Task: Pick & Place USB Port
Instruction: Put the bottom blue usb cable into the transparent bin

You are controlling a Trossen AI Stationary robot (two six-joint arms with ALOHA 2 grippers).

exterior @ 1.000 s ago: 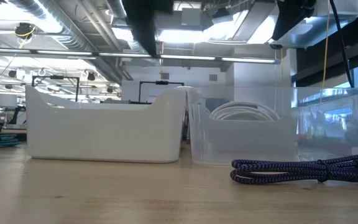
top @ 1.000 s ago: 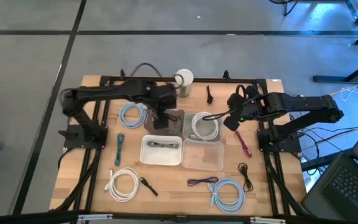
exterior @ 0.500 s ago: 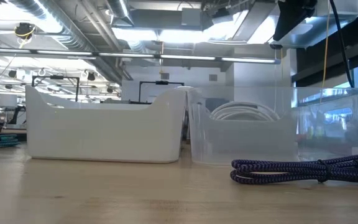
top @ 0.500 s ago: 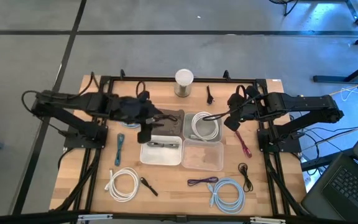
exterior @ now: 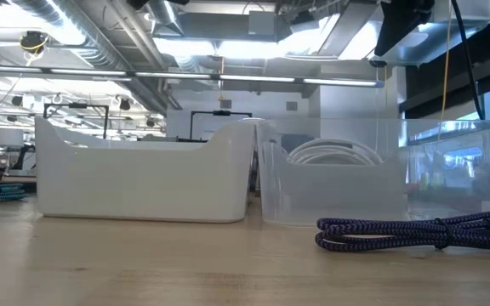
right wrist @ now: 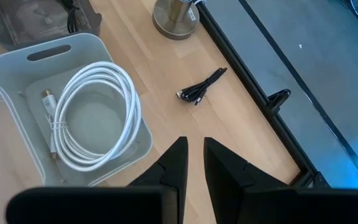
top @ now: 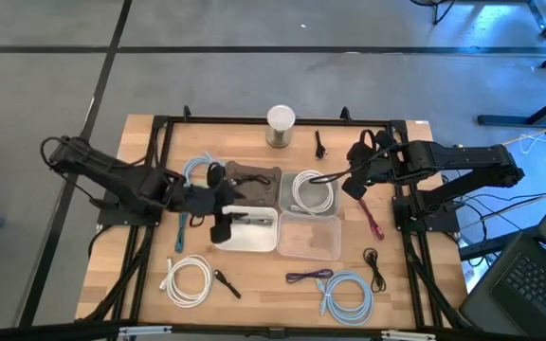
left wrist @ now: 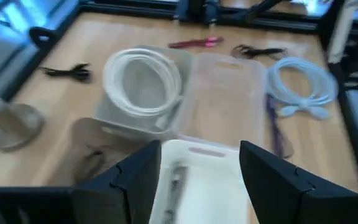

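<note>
The white bin [top: 259, 237] sits mid-table with a small dark USB piece [top: 248, 220] lying on its floor; the piece also shows in the left wrist view [left wrist: 175, 180]. My left gripper [top: 226, 221] is open at the bin's left end, its fingers [left wrist: 135, 180] spread level toward the table's right, touching nothing [left wrist: 201, 171]. My right gripper [top: 354, 183] waits shut above the table right of the grey bin [right wrist: 17, 81]; it holds nothing [right wrist: 194, 158].
A brown tray [top: 257, 178] with a dark cable lies behind the white bin. The grey bin [top: 311, 192] holds a white coil; a clear bin [top: 309, 237] is in front of it. Cable coils [top: 190, 279], a purple cable [exterior: 407, 231] and a metal cup [top: 280, 128] lie around.
My left arm has drawn back from above the brown tray toward the table's left and near side. Its gripper now sits at the white bin's left end. The bins and cables have stayed where they were.
</note>
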